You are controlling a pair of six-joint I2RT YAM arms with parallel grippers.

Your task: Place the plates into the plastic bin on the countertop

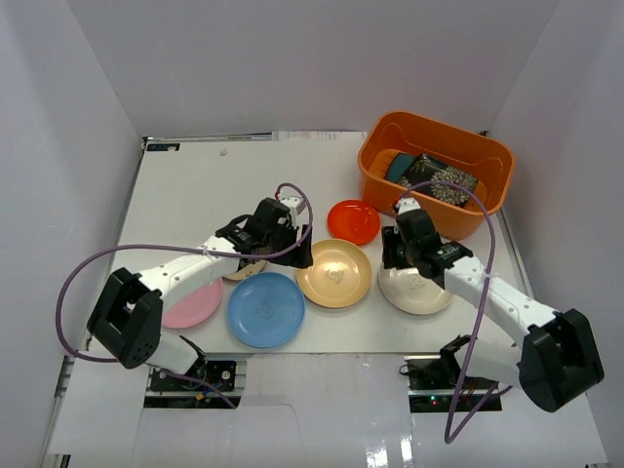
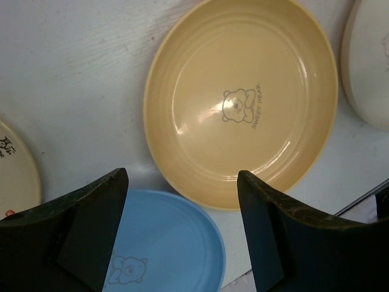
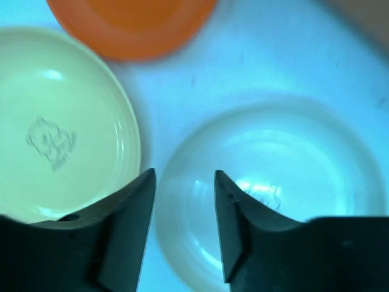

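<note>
White countertop (image 1: 195,185), right pincer (image 3: 183,176) half-open astride cream plate (image 3: 304,164) rim

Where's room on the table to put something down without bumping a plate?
The far left of the countertop is bare, between the left wall, the orange bin and the red plate. The near row is crowded: pink plate, blue plate, yellow-orange plate and cream plate lie almost rim to rim.
</note>
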